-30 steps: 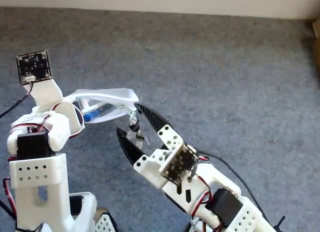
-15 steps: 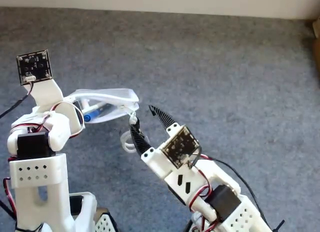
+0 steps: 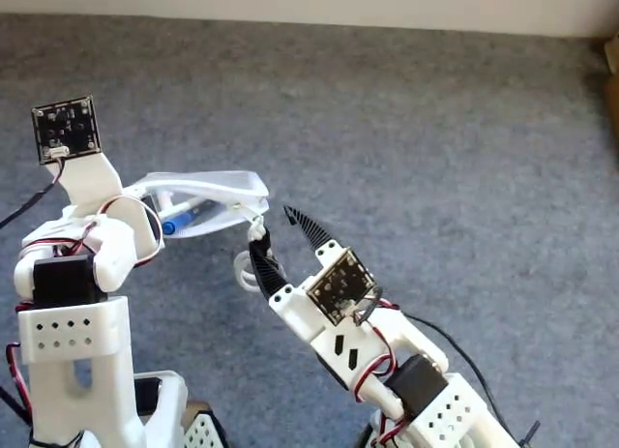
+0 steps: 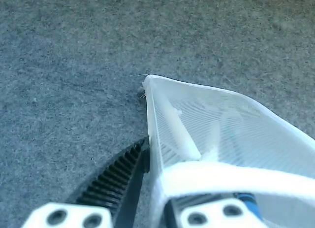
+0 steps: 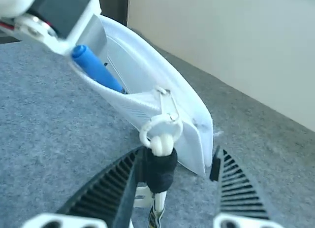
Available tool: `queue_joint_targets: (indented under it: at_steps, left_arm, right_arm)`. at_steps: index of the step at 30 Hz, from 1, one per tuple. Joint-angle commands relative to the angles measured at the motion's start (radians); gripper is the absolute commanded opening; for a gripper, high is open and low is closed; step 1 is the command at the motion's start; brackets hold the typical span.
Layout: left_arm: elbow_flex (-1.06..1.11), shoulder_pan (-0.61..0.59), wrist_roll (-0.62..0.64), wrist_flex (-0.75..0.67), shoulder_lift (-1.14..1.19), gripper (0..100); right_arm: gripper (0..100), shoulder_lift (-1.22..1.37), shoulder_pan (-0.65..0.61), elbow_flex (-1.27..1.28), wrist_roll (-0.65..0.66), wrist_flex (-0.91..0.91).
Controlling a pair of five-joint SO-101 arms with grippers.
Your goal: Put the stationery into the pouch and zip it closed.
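My left claw (image 4: 155, 165) was pinched on the pouch (image 3: 208, 198) rim, blue pen (image 5: 96, 68) inside, mouth open | my right claw (image 3: 274, 227) was spread wide at the pouch's zip end, gripping nothing | zip pull (image 5: 160, 129) touched the inner face of one finger (image 5: 110, 181) | pouch corner sat between my fingers, over grey carpet (image 3: 435, 129)

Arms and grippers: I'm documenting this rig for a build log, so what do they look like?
The left arm and right arm are white plastic with rows of small holes, black motor blocks, and red and black wires. Each wrist carries a square black circuit board. The right gripper has black, pointed fingers with ribbed inner faces.
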Motion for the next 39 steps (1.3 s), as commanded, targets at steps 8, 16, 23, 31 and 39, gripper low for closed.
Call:
queue_joint_targets:
  at_steps: [8, 16, 23, 31, 39]
  left_arm:
    - [-0.01, 0.012, -0.009, -0.028, -0.024, 1]
    - [-0.01, 0.012, -0.009, -0.028, -0.024, 1]
    - [-0.01, 0.012, -0.009, -0.028, -0.024, 1]
    - [-0.01, 0.012, -0.009, -0.026, -0.024, 1]
    - [-0.01, 0.012, -0.009, -0.025, -0.024, 1]
  right_arm:
    - [20.2, -0.008, -0.005, 0.067, -0.006, -0.143]
    - [20.2, -0.008, -0.062, 0.102, -0.005, -0.171]
    - [20.1, -0.008, -0.062, 0.102, -0.005, -0.171]
    - [11.7, -0.01, -0.067, 0.101, -0.005, -0.173]
    - [11.5, -0.01, -0.067, 0.101, -0.011, -0.173]
